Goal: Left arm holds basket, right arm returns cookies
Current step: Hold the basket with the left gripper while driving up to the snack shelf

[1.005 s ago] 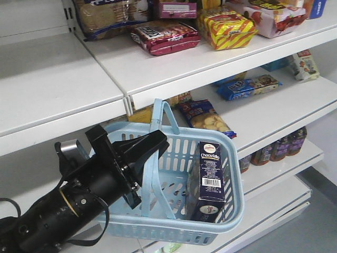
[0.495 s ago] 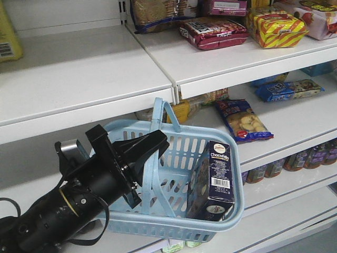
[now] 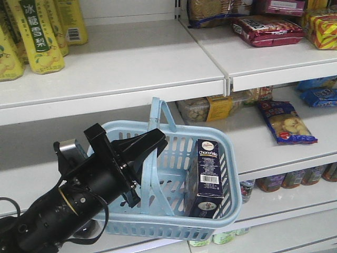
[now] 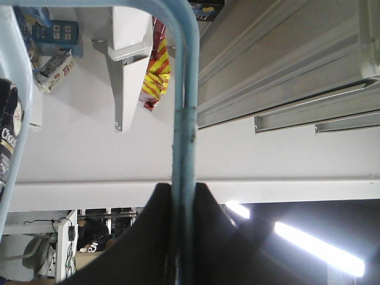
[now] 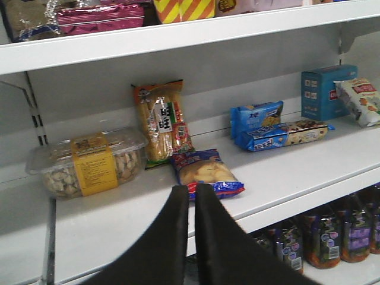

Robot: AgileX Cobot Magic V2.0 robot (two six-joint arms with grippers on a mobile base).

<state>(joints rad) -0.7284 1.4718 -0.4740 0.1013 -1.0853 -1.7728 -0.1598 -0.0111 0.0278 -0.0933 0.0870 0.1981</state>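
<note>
- The left gripper has its black fingers clamped tight on one hoop handle of the light blue basket, which hangs in front of the shelves.
- The cookies box stands upright inside the basket at its right end, below and to the right of those jaws.
- The right gripper has its fingers drawn almost together with nothing between them. It points at a shelf where a snack bag lies just ahead.

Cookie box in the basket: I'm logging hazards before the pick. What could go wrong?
1. The left claw holds the basket by one thin handle; it could swing or slip when reached into.
2. The cookie box stands on end by the wall and may topple if nudged.
3. The right claw is shut and must open first.
</note>
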